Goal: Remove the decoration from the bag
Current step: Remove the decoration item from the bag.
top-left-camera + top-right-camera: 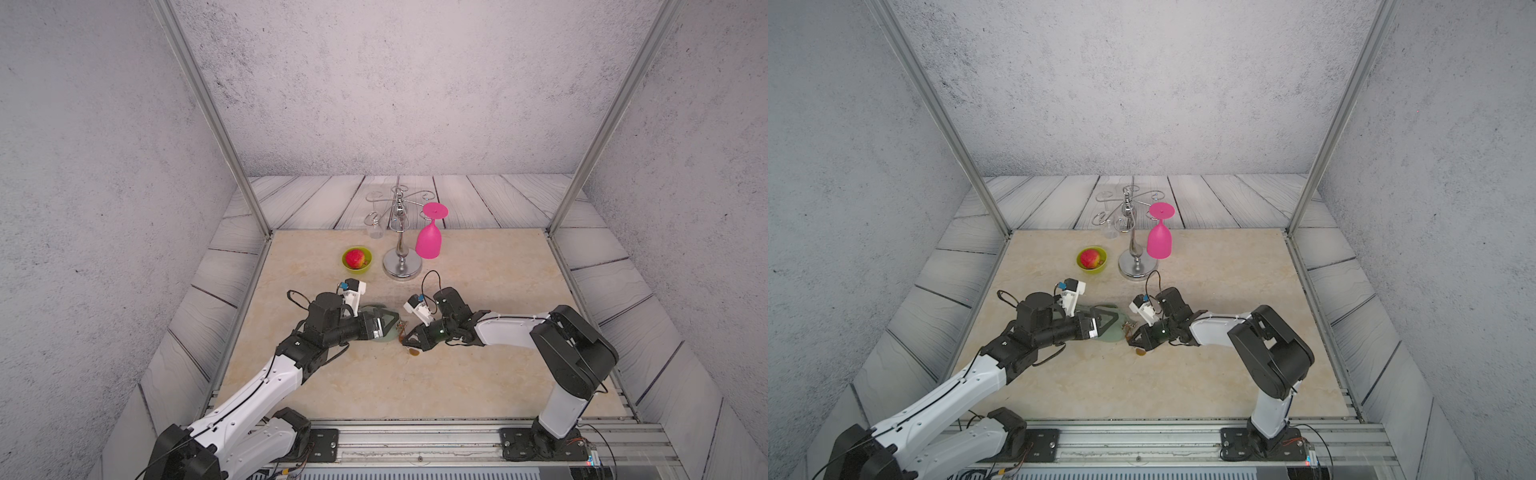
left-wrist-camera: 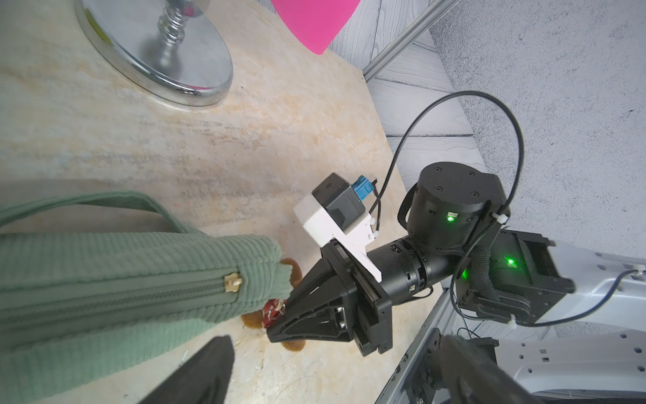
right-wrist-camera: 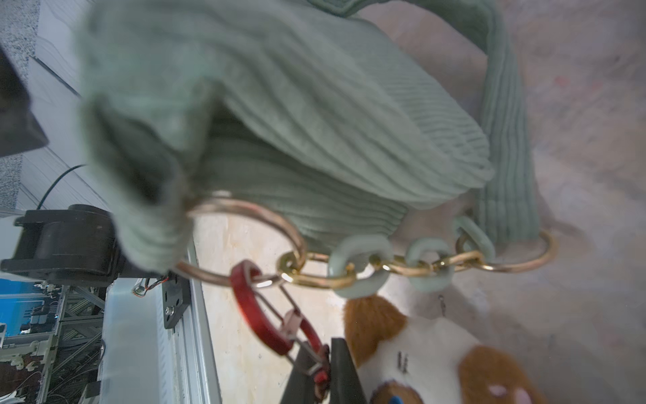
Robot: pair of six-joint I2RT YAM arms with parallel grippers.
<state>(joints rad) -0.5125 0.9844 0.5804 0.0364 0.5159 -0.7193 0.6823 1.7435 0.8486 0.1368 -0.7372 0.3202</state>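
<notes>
The right gripper clamped shut on the plush decoration's red clasp at the corduroy bag's three-o'clock end; the left gripper gaped wide above it.

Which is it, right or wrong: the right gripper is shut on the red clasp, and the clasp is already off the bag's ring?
Wrong in one respect. The clasp is not off: it is hooked through the gold ring on the bag, as the right wrist view shows. The rest holds: the right gripper is shut on the clasp.
</notes>
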